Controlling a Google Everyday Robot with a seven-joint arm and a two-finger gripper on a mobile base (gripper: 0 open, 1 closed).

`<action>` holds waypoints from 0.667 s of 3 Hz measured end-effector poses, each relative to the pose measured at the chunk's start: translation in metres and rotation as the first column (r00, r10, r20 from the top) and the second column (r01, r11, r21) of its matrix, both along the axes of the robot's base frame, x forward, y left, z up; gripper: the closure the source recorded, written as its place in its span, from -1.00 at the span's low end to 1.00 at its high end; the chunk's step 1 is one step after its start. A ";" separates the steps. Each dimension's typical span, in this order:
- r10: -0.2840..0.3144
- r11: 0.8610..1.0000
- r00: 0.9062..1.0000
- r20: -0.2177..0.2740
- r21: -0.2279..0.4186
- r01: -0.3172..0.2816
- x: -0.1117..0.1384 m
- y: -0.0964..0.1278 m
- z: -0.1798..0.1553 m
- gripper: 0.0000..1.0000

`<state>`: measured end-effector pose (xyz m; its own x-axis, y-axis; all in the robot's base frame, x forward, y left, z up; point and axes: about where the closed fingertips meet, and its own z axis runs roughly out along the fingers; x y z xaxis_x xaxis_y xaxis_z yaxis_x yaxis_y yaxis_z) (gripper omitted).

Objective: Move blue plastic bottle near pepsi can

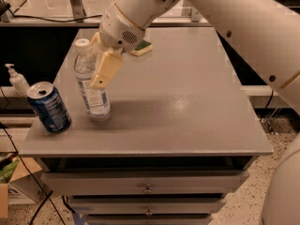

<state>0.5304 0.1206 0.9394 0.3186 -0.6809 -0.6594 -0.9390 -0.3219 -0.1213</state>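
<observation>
The blue plastic bottle [92,86], clear with a white cap and pale label, stands upright on the grey table [187,121] at its left side. The pepsi can [48,107], dark blue with a silver top, stands upright at the table's front left, a short gap to the left of the bottle. My gripper [99,62] is opening at the bottle's upper part, its cream finger [106,68] lying across the bottle's right side. The white arm reaches in from the upper right.
A yellow-green sponge [141,47] lies at the table's back, partly behind the arm. A small white pump dispenser [18,80] stands off the table's left edge. Drawers [147,187] lie below the front edge. A cardboard box [14,182] sits on the floor at left.
</observation>
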 end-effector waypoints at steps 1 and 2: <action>0.003 1.000 1.000 -0.001 -0.031 -0.003 0.000 0.005 -0.008 -0.30; 0.010 1.000 1.000 0.001 -0.025 -0.010 -0.003 0.004 -0.009 -0.76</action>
